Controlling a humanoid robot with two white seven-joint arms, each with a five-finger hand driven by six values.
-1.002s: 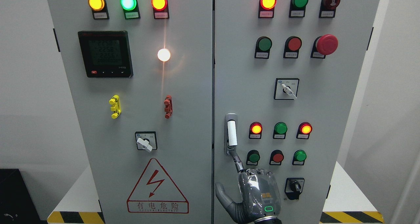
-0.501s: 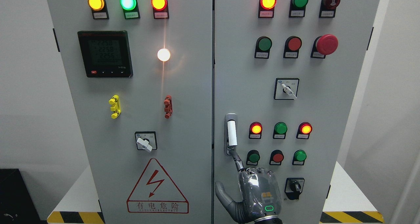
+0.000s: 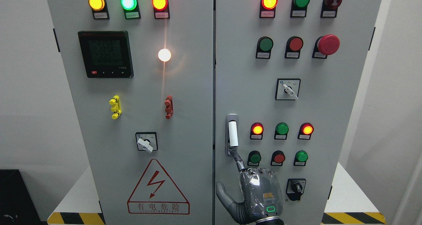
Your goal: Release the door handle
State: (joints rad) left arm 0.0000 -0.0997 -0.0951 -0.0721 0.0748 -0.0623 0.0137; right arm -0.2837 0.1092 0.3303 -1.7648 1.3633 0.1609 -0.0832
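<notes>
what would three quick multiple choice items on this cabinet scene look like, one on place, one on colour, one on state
1. Where is the door handle?
A. left door, top
B. right door, near its left edge
C. right door, far right

2. What colour is the mushroom button?
A. red
B. yellow
C. blue

3. How does the right hand meet the handle?
A. fist wrapped round it
B. one extended finger at its lower end
C. far from it

Answers: 1 B, it sits beside the centre seam; 2 A, its cap is plainly red; 3 B, the index finger reaches the handle's base.
</notes>
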